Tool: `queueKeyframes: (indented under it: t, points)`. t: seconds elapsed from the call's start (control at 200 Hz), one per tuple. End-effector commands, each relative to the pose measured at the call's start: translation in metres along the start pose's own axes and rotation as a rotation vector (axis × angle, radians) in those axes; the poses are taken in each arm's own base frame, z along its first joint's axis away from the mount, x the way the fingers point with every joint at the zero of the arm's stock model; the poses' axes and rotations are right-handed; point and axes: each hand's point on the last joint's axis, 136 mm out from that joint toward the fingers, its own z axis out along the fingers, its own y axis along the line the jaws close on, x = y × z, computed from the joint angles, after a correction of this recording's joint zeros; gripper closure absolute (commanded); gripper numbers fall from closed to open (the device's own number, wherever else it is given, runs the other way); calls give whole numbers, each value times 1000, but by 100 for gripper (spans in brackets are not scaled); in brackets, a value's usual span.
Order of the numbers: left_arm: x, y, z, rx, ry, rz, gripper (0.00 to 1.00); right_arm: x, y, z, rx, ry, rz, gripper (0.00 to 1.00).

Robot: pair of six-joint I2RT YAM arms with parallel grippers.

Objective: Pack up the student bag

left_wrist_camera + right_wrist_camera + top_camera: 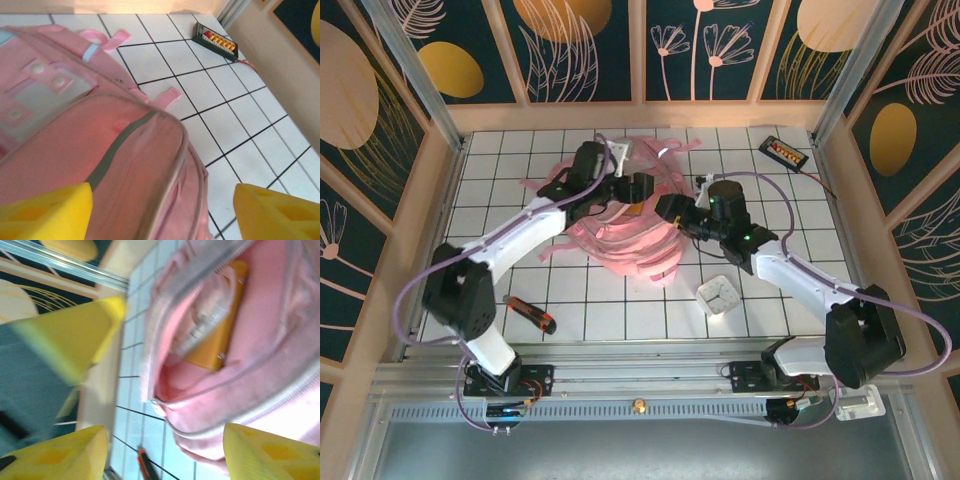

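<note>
Left gripper (161,212) and right gripper (162,452) jaws were both wide open, empty, so I reckon the unheld pink backpack (100,135) could've flopped shut.

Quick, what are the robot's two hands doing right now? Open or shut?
Left gripper: open, jaws wide apart over the bag, holding nothing.
Right gripper: open, facing the bag's unzipped opening, holding nothing.
</note>
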Motion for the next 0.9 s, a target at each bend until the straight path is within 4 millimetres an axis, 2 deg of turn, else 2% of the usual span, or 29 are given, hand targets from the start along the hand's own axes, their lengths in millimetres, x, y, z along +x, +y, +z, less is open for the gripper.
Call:
queueKeyframes:
  t: [0.0, 0.05, 0.12, 0.2, 0.225, 0.305, 0.445, 0.64, 0.896]
  points:
    - [-22, 6, -48, 15, -120, -116, 21, 18, -12, -2, 90, 27, -59, 37]
    - [-16, 19, -60, 14, -126, -191, 21, 21, -12, 1, 91, 35, -59, 37]
    - [-2, 36, -66, 31, -99, -301, 23, 22, -9, 5, 92, 36, -64, 38]
    - [17, 52, -63, 71, -65, -426, 26, 22, -4, 9, 97, 36, -82, 37]
    - [29, 58, -60, 83, -44, -472, 27, 23, -2, 10, 97, 38, -89, 37]
    - [42, 69, -57, 156, -47, -603, 32, 25, 7, 14, 95, 45, -114, 38]
    - [48, 84, -52, 239, -69, -740, 37, 30, 12, 14, 115, 53, -146, 38]
    - [53, 103, -44, 222, -66, -794, 37, 35, 8, 10, 136, 58, -151, 38]
    - [63, 117, -29, 213, -28, -834, 38, 36, 4, 7, 155, 58, -149, 38]
